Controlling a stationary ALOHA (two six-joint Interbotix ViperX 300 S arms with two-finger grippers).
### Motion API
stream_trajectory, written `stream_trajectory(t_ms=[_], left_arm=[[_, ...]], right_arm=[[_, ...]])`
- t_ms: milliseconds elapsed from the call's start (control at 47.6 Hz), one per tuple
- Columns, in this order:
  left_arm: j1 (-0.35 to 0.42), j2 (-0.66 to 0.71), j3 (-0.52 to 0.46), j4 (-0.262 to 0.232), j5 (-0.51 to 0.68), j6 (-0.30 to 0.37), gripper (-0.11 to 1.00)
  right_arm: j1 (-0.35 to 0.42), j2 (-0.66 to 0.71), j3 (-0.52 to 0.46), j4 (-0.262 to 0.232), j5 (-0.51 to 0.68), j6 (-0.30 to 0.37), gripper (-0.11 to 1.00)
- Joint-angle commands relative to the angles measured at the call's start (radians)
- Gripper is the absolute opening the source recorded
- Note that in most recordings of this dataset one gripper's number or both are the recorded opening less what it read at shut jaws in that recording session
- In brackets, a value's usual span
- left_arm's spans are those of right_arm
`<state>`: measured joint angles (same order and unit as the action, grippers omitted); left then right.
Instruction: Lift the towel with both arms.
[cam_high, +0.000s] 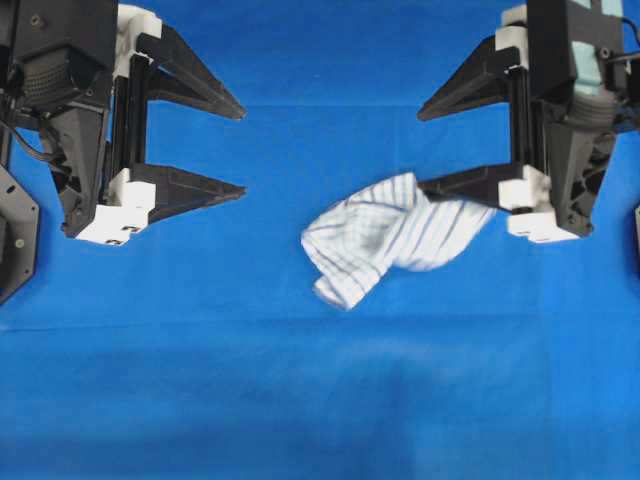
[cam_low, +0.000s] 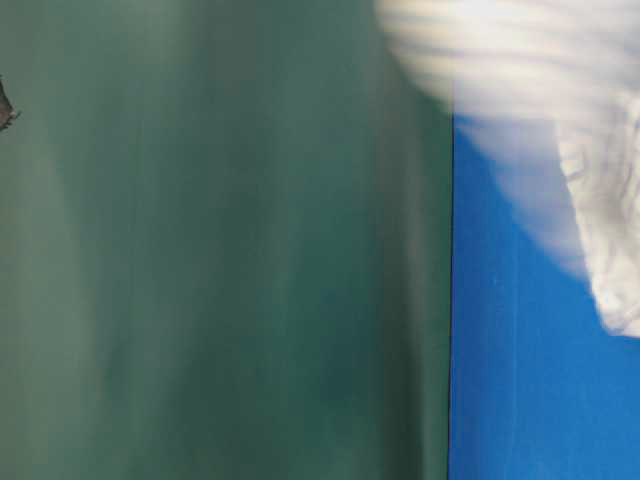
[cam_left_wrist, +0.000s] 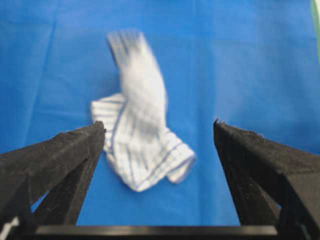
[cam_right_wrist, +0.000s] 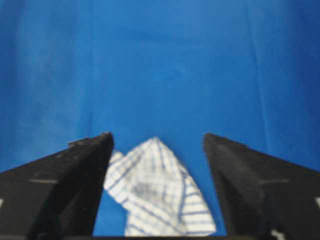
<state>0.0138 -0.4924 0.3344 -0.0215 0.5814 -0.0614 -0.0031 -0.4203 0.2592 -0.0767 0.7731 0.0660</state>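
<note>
- The small white towel with thin blue and grey checked stripes (cam_high: 385, 238) is a crumpled, blurred bunch over the plain blue cloth cover of the table (cam_high: 320, 400).
- Whether the towel already rests on the cover cannot be told; its outline is smeared in the overhead, table-level and left wrist views.
- The black left claw with white blocks (cam_high: 243, 149) stands well to the left of the towel, its two pointed fingers spread wide with nothing between them.
- In the left wrist view the towel (cam_left_wrist: 140, 135) shows past the gap between the wide-apart fingers (cam_left_wrist: 70, 155) of the left claw (cam_left_wrist: 160, 127), touching neither.
- The black right claw (cam_high: 420, 147), on an arm bearing teal tape, is just right of the towel, fingers also spread wide.
- Its lower finger (cam_high: 465, 187) overlaps the towel's right end from above, but grips nothing.
- In the right wrist view the towel (cam_right_wrist: 155, 195) appears between the parted fingers of the right claw (cam_right_wrist: 157, 136).
</note>
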Motion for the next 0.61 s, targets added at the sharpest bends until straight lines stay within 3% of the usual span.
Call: stream_trajectory(t_ms=[0, 273, 588], left_arm=[[0.002, -0.015, -0.012, 0.002, -0.011, 0.002, 0.92], [0.002, 0.005, 0.017, 0.002, -0.028, 0.0, 0.92], [-0.005, 0.135, 0.13, 0.002, -0.183, 0.002, 0.92]], right_arm=[[0.0, -0.005, -0.014, -0.014, -0.006, 0.002, 0.68], [0.0, -0.005, 0.018, -0.012, -0.008, 0.006, 0.68], [0.008, 0.002, 0.199, -0.011, -0.081, 0.051, 0.68]])
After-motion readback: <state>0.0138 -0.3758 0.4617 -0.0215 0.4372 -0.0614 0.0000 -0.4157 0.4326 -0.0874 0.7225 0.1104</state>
